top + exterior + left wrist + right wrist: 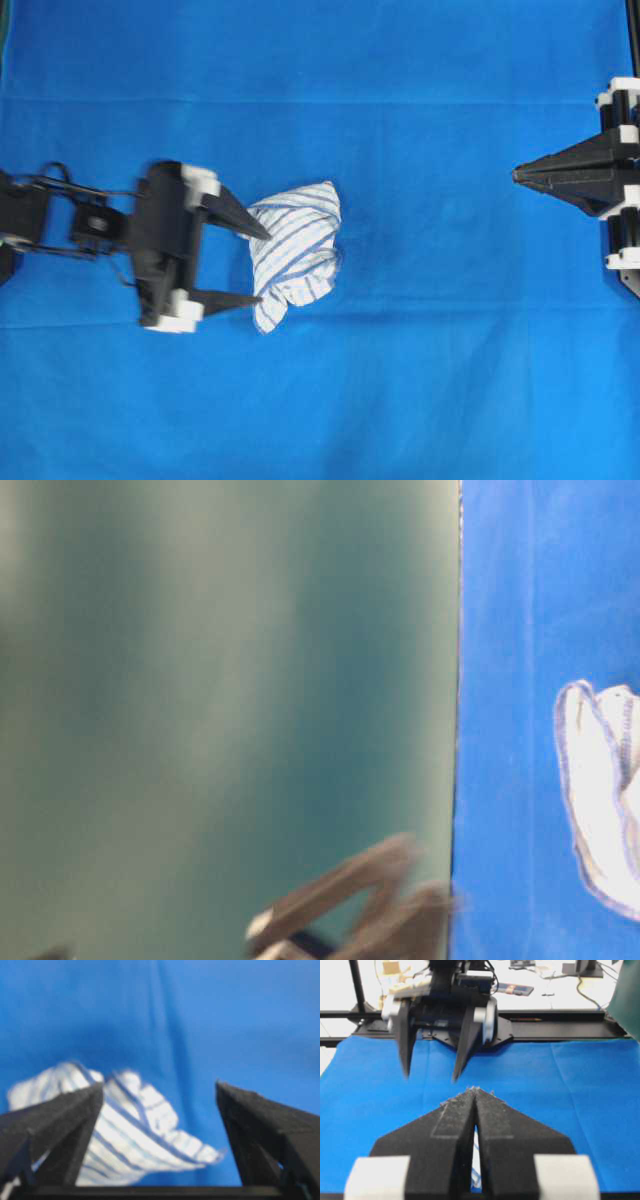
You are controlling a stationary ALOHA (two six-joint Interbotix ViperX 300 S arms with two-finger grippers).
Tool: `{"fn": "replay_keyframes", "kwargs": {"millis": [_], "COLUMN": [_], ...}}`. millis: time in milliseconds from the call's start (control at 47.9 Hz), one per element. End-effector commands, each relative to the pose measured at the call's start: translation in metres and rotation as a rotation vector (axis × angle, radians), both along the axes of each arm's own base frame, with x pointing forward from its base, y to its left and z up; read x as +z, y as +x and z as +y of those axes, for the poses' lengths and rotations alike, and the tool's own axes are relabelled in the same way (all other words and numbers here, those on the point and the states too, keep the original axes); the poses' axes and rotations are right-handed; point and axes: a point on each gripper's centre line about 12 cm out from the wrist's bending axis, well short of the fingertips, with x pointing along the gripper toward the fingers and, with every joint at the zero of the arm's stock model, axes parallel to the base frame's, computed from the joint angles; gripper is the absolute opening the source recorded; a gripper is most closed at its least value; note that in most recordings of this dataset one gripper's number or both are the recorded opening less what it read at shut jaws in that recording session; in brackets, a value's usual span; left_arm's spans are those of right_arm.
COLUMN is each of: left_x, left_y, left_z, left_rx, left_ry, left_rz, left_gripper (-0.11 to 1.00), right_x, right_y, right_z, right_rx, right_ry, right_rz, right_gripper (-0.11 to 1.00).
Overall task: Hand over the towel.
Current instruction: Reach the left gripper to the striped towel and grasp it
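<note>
Your towel (296,252) lies bunched in a loose heap on the blue tablecloth (420,400), left of the cloth's middle in the overhead view. Take the towel as your landmark. The left gripper (254,266) sits right at its left edge with its jaws spread wide, one fingertip at the upper edge of the heap and the other at the lower tail; nothing is clamped yet. In the left wrist view the striped folds fill the gap on one side, running behind one finger (65,1125), while the other finger stands over bare cloth.

The right gripper (520,174) waits well apart from the towel, off to its right, jaws pressed together and holding nothing.

Expect the towel to be light, soft and floppy. It should not slip much, but it will drape and trail once lifted, and a thin pinch on the hem may only drag one layer out of the heap. Your best hold is probably the raised, thick fold in the middle of the bunch, so the jaws close on several layers. Leave a free tail hanging toward the right gripper so it has something to take. Mind that you do not catch the tablecloth beneath as you close.
</note>
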Motion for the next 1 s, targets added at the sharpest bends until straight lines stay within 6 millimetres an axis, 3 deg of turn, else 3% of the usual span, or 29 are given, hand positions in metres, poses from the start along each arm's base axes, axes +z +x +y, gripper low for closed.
{"fn": "replay_keyframes", "kwargs": {"millis": [0, 230, 355, 731, 814, 981], "left_x": [-0.01, -0.059, -0.076, -0.087, -0.089, -0.083], "left_y": [0.018, 0.041, 0.046, 0.048, 0.047, 0.052], "left_z": [-0.003, -0.006, -0.005, -0.003, -0.001, 0.007], "left_rx": [0.006, 0.013, 0.019, 0.022, 0.019, 0.044], "left_ry": [-0.013, -0.007, -0.003, 0.01, 0.021, 0.011], "left_rz": [0.04, 0.168, 0.207, 0.263, 0.313, 0.317], "left_gripper": [0.93, 0.93, 0.93, 0.9, 0.78, 0.29], "right_x": [0.011, 0.01, 0.009, 0.007, 0.008, 0.008], "right_y": [0.003, 0.003, 0.004, 0.005, 0.006, 0.006], "right_z": [0.0, -0.001, 0.0, 0.0, 0.0, 0.0], "right_rx": [-0.001, -0.003, -0.001, -0.001, -0.001, -0.001], "right_ry": [-0.002, -0.002, -0.004, -0.005, -0.005, -0.005], "right_rz": [-0.024, -0.023, -0.017, -0.008, -0.009, -0.009], "right_gripper": [0.0, 0.0, 0.0, 0.0, 0.0, 0.0]}}
